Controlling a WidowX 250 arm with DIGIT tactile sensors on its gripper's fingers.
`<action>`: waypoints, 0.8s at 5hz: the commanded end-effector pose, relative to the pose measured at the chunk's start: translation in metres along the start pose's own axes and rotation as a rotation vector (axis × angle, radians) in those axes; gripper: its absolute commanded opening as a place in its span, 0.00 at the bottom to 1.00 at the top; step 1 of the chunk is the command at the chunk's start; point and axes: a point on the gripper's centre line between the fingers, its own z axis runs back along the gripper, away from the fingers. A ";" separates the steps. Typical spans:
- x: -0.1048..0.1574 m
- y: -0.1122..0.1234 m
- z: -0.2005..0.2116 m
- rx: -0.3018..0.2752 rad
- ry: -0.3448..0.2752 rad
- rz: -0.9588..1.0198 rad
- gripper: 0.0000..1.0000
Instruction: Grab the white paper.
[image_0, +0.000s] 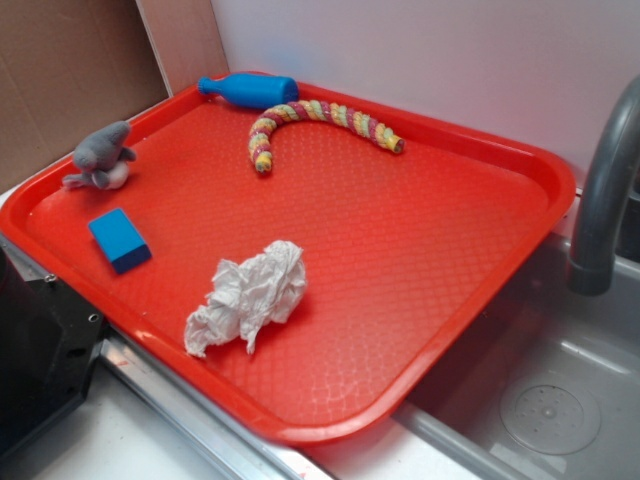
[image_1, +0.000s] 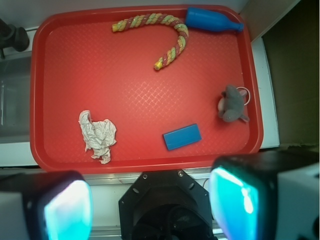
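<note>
Hovering above the near edge of the red tray (image_1: 40, 90), my gripper (image_1: 150, 202) stands with jaws wide apart and nothing between them; the two fingers (image_1: 67, 207) frame the bottom of the wrist view, off the tray and over the pale counter strip.

Item 1, white paper (image_0: 250, 295): a crumpled, lumpy wad lying on the tray floor near the tray's front rim, toward the sink-side half. Untouched; well apart from my fingers.

Item 2, blue block (image_0: 119, 240): flat rectangular piece, on the tray floor near the same front rim, apart from the paper on the side away from the sink.

Item 3, grey plush toy (image_0: 101, 155): small, grey with a white underside, resting at the tray's side rim opposite the sink; a thin loop shows beside it in the wrist view.

Item 4, blue bottle (image_0: 247, 89): lying on its side along the tray's far rim, at the corner nearest the plush toy's side.

Item 5, rope toy (image_0: 315, 115): twisted pink, yellow and green strands, curved like a hook, on the tray floor just beside the bottle.

Item 6, grey faucet (image_0: 603, 195): rises past the tray's sink-side rim, over a steel sink (image_0: 550, 400).
</note>
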 end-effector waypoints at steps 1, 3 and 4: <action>0.000 0.000 0.000 0.000 0.000 0.000 1.00; -0.002 -0.060 -0.101 -0.011 -0.017 -0.254 1.00; -0.008 -0.071 -0.134 -0.061 0.009 -0.338 1.00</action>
